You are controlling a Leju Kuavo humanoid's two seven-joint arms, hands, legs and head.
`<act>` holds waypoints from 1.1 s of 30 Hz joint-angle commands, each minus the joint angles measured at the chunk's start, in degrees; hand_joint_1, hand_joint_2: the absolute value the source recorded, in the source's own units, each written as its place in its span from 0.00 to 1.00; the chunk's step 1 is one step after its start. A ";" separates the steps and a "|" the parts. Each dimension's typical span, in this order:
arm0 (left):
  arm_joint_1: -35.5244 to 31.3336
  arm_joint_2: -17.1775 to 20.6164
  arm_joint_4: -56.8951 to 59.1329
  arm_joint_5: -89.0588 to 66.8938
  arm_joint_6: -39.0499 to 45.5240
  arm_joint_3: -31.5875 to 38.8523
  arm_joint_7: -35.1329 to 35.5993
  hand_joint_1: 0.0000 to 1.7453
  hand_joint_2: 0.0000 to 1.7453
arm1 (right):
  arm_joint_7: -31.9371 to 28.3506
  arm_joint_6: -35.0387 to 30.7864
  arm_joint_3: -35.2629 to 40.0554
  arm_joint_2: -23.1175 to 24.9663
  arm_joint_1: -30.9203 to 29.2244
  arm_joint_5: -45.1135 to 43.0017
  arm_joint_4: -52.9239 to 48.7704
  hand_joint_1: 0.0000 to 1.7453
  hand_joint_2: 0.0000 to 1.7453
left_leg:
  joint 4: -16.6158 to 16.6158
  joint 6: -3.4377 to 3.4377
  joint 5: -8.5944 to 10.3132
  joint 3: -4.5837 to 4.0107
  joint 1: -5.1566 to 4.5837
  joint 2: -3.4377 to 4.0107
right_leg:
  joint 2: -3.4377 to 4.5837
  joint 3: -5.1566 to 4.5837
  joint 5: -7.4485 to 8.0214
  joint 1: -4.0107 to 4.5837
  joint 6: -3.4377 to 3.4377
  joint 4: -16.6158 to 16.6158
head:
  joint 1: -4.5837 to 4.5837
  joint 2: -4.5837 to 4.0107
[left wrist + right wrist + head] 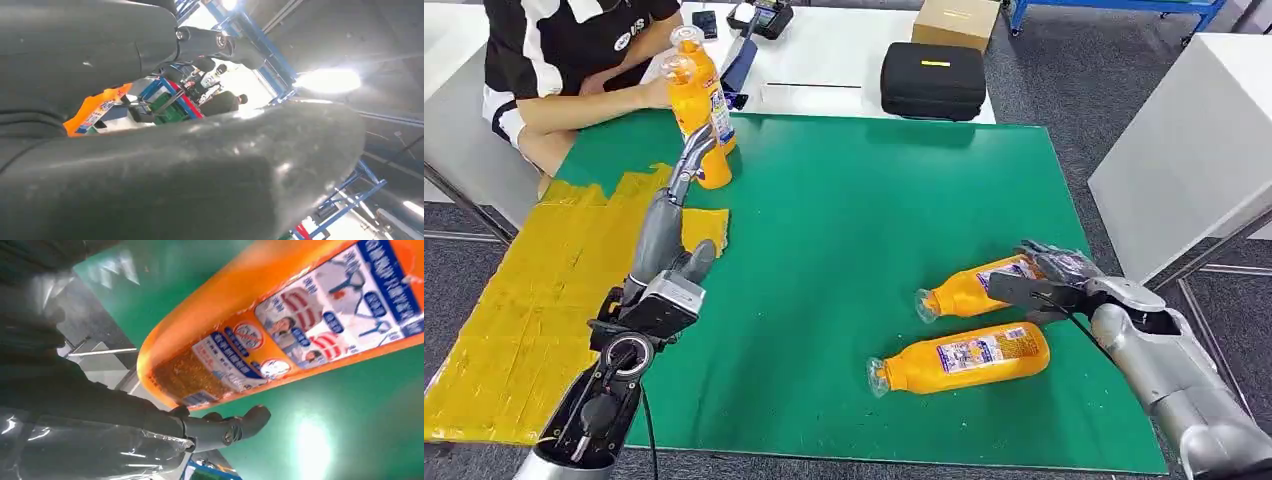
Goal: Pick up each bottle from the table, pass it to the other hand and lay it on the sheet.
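Nearest me on the green table, a bottle lies on its side, cap pointing to my left, label up, nothing touching it. Just beyond it a second bottle also lies flat, cap to the left. My right hand is at that second bottle's base end, fingers spread along the label; wrist cam shows the orange body close up w/ one dark finger just under it. Can't tell whether I've got a real grip or am only touching it.

On my left side, the yellow sheet covers the table's left edge and hangs past it, wrinkled, w/ one flap lying on the green. My left arm reaches fwd over the sheet's inner edge. My left hand is up in the air, open, short of a third bottle, which stands upright near the table's far left corner, beside the sheet. Fingers only overlap it in the head view, not touching; left wrist cam shows a bit of orange bottle between my fingers.

A person sits behind that corner, one hand on the same upright bottle.

Farther back: a black case and a cardboard box on a white table.
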 commanded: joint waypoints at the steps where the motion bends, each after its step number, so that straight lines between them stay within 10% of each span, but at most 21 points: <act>1: -2.41 0.08 5.33 0.45 0.09 -0.76 0.42 0.00 0.00 | -0.96 0.18 1.25 5.07 -5.00 1.84 12.65 0.00 1.00 | -0.02 0.01 -0.14 0.38 0.06 0.06 | 0.13 0.35 -0.07 0.09 -0.33 -0.07 | 0.00 0.00; 21: -2.99 -0.33 6.57 1.32 0.03 -1.90 0.30 0.00 0.00 | -0.56 0.35 3.09 5.28 -3.40 2.84 13.58 0.03 1.00 | -0.02 0.03 -0.14 0.57 0.10 -0.09 | -0.02 0.57 -0.14 0.13 -0.42 -0.09 | 0.02 0.00; 23: -2.81 -0.13 6.40 1.50 0.37 -1.86 0.57 0.00 0.00 | 0.95 -1.19 3.35 5.86 -3.91 3.68 13.84 0.36 1.00 | -0.03 0.02 -0.05 0.41 0.08 -0.04 | -0.01 0.40 -0.05 0.10 -0.25 -0.09 | 0.02 0.00; 30: -2.81 -0.01 6.39 1.52 0.45 -1.76 0.61 0.00 0.00 | 1.10 -1.06 3.41 5.96 -4.20 3.75 13.91 0.36 1.00 | -0.03 0.03 -0.07 0.51 0.10 -0.05 | -0.01 0.51 -0.07 0.12 -0.31 -0.10 | 0.02 0.00; 33: -2.75 0.17 6.20 1.96 0.91 -1.31 0.76 0.00 0.00 | 0.60 -1.22 3.48 5.87 -4.15 3.66 14.11 0.69 1.00 | -0.03 0.03 -0.06 0.52 0.09 -0.04 | 0.00 0.52 -0.06 0.11 -0.29 -0.10 | 0.04 0.00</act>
